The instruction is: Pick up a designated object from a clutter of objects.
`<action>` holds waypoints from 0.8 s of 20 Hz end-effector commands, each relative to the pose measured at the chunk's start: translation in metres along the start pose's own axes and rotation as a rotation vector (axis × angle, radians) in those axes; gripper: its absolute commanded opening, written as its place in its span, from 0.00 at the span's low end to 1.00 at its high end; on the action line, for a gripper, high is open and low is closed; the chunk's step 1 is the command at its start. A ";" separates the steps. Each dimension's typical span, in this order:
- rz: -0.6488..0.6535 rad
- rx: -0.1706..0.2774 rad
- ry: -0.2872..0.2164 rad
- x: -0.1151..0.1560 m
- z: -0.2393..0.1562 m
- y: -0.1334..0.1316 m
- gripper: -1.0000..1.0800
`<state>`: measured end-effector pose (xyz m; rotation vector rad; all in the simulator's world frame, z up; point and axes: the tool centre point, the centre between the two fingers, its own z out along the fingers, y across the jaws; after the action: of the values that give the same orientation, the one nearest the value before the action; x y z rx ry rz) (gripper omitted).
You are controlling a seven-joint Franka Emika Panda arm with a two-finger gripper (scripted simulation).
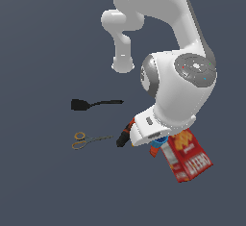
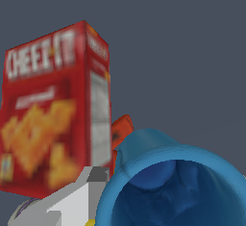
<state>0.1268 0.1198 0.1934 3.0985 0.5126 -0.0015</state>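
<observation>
Going left to right in the exterior view: the black spatula [image 1: 96,104] and scissors [image 1: 91,140] lay well clear. The small bright blue round cup [image 2: 175,182] sat directly under the white gripper [image 1: 153,141], beside the red cracker box [image 1: 188,156]. Jaw opening couldn't be told.

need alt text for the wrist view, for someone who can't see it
A blue cup fills the foreground, its open mouth facing the camera, with a grey pincer finger beside it. Behind stands a red cracker box, and a sliver of something orange-red shows between box and cup, all against a plain dark grey background.
</observation>
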 end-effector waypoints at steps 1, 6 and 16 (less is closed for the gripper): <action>0.000 0.000 0.001 0.001 -0.029 -0.011 0.00; 0.000 0.000 0.001 0.003 -0.085 -0.033 0.00; 0.000 0.001 0.001 0.009 -0.181 -0.071 0.00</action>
<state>0.1137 0.1858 0.3618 3.0991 0.5138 0.0007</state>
